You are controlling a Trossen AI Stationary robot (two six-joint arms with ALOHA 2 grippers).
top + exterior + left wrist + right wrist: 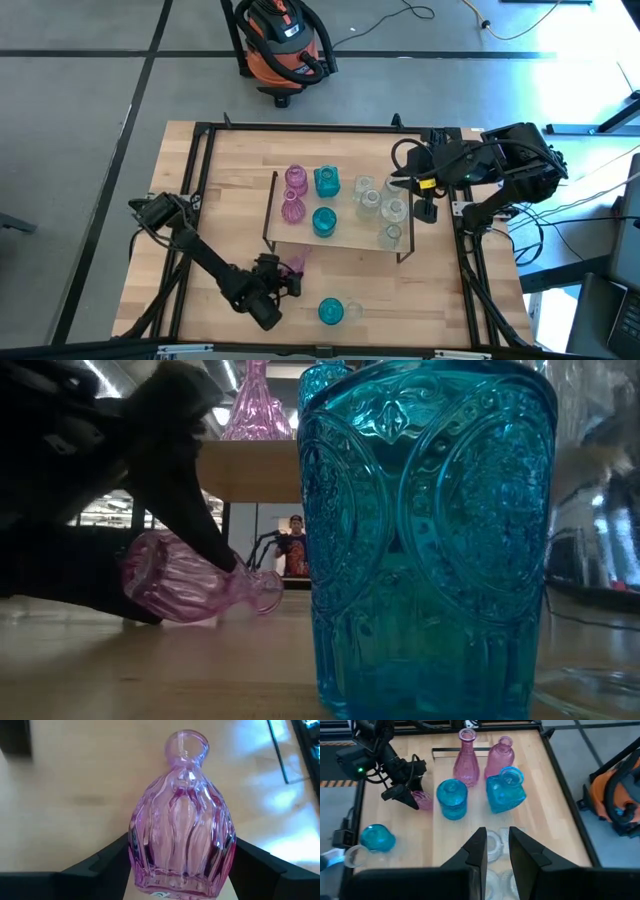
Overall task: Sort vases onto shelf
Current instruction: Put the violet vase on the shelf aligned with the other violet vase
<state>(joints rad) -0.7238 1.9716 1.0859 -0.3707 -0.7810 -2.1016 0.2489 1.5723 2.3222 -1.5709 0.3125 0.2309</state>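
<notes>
A pink vase (297, 263) (190, 588) lies on its side on the table, just in front of the shelf (350, 238), with its neck pointing toward the shelf. My left gripper (286, 277) (182, 845) is closing around its body. On the shelf stand two pink vases (294, 192), two teal vases (326, 182) and several clear vases (380, 205). My right gripper (427, 212) (496, 842) hangs high over the shelf's right end. Only a narrow gap shows between its fingers, and nothing is in it. My left gripper has the pink vase's wide lower body (137, 852), close to its base, between the two fingers. The fingers (107, 857) slant down from the table's near left and lie along the vase, one on each side. The vase rests on its side on the table.
A teal vase (331, 311) (430, 540) stands near the front edge with a clear vase (353, 312) beside it. A black frame (200, 180) runs round the tabletop. An orange vacuum (283, 45) sits on the floor beyond the far edge. A person (295, 547) stands far off in the room.
</notes>
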